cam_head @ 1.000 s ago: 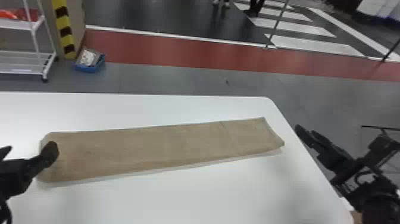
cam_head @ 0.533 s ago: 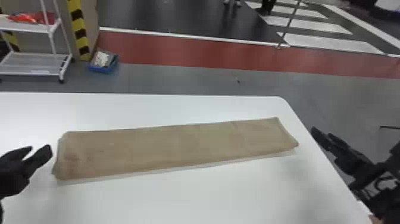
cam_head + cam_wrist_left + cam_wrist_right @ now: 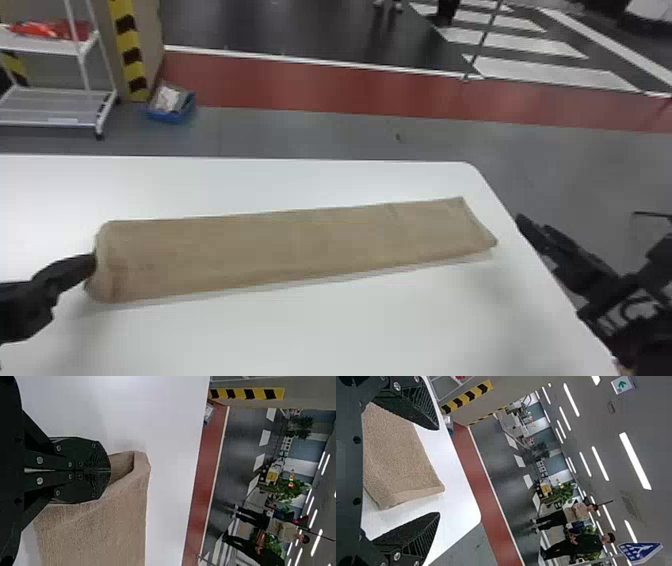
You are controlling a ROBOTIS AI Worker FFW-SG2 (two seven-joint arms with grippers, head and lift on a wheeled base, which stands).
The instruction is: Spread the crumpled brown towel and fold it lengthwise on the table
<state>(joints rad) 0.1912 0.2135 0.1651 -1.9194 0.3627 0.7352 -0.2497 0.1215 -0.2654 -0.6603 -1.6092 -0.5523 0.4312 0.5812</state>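
By the white table (image 3: 310, 330) (red floor (image 3: 300, 87) beyond), left claw (image 3: 75, 270) pinches towel (image 3: 295, 247), right claw (image 3: 534, 227) gapes.

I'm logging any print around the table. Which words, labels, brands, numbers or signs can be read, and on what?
Words, brands, numbers: none readable.
Green-and-white sign: a green arrow-like symbol, no readable word.
Blue sign: white marks, too blurred to read.
Brown towel: no print visible.
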